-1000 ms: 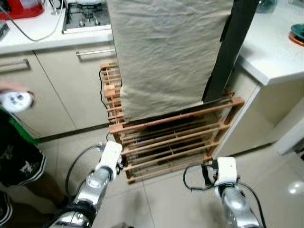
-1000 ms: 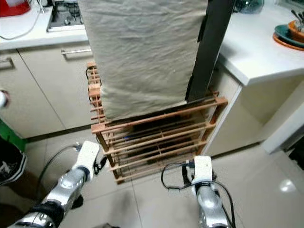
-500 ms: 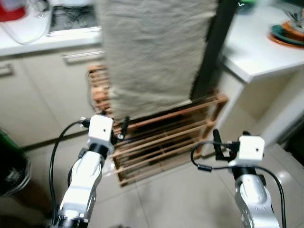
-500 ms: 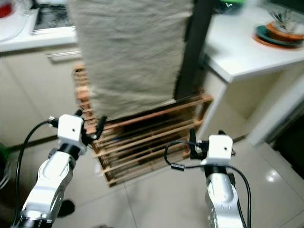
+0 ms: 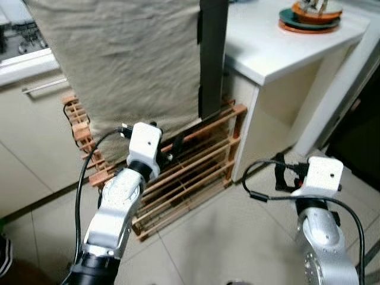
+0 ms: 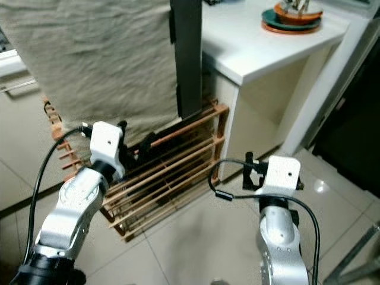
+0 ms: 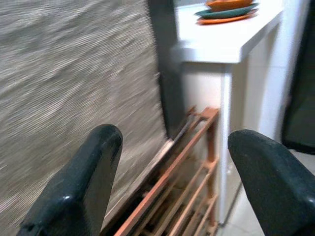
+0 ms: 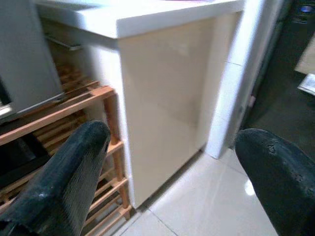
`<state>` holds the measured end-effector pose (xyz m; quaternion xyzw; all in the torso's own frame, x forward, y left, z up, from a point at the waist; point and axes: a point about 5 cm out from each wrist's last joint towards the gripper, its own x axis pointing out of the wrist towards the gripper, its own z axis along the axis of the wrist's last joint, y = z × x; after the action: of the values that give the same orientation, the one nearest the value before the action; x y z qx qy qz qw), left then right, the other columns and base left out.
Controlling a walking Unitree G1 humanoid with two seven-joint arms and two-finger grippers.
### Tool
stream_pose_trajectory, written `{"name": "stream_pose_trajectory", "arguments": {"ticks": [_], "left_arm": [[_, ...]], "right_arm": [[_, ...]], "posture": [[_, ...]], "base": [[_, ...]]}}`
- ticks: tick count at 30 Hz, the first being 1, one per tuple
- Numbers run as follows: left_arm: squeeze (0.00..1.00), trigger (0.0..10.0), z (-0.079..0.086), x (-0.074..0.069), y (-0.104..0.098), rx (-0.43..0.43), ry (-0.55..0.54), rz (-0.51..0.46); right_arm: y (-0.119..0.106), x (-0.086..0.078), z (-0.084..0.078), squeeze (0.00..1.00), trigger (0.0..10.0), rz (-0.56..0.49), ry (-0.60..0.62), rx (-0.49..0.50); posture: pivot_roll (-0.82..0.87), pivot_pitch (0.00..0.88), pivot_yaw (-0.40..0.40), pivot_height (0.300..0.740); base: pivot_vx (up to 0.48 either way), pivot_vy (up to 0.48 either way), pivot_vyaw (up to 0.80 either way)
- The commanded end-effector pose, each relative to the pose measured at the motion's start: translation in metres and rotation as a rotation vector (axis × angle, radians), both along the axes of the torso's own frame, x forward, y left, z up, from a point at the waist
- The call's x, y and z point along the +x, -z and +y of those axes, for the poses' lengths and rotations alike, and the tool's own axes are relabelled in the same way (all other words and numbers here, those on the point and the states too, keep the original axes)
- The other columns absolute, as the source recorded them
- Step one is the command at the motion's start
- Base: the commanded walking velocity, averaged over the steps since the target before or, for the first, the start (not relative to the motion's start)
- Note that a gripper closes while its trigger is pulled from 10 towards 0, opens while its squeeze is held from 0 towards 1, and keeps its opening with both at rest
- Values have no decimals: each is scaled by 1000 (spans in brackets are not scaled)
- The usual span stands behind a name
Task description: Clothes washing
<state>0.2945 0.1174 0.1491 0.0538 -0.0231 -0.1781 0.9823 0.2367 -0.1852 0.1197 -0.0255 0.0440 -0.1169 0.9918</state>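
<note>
1. A beige cloth (image 5: 124, 65) hangs over a wooden drying rack (image 5: 196, 160), filling the head views from 10 to 12 o'clock; its lower hem ends just above the rack's top rail, leaving the slats below bare.
2. The dark side of a box-like appliance shows as a narrow strip just beside the beige cloth, along its edge at 12 o'clock, and it reaches down to the rack's top rail.
3. The left end effector (image 7: 179, 184) is raised in front of the rack, close to the beige hem; its fingers (image 7: 81, 184) are spread wide with nothing between them (rack slats and cloth show through the gap).
4. The right end effector (image 8: 177, 177) is held up at about 4 o'clock in the head views, apart from the rack's end post and facing the cream side panel (image 8: 167, 93) under the white tabletop (image 5: 279, 47); its fingers are also wide apart and hold nothing.
5. The tabletop's corner juts out at 1 o'clock just above the rack's far end, with stacked plates (image 5: 310, 13) near its back edge.
6. Open tiled floor (image 5: 225, 237) lies between the two arms at 6 o'clock and runs toward 4 o'clock beside the panel.
7. Cream cabinet fronts with a bar handle (image 5: 41, 86) stand behind the rack at 9 to 10 o'clock.
</note>
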Motion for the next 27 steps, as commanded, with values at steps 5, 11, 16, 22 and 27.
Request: {"name": "stream_pose_trajectory", "arguments": {"ticks": [5,11,16,22,27], "left_arm": [[0,10000,-2,-1,-11,-10,27,-2],[0,10000,2,-1,-14,23,4,13],[0,10000,5,-2,-16,13,1,17],[0,10000,6,-3,-19,4,-9,19],[0,10000,7,-5,-16,1,-16,38]], "right_arm": [[-9,2,9,0,10000,-2,-16,34],[-9,7,12,0,10000,25,-27,31],[-12,9,15,0,10000,23,-40,31],[-20,13,21,0,10000,6,-84,8],[-21,13,27,0,10000,1,-120,3]], "posture": [[-112,0,103,740],[-96,0,86,740],[-93,0,82,740],[-95,0,83,740],[-93,0,79,740]], "base": [[283,0,-691],[300,0,-708],[313,0,-716],[314,0,-551],[311,0,0]]}}
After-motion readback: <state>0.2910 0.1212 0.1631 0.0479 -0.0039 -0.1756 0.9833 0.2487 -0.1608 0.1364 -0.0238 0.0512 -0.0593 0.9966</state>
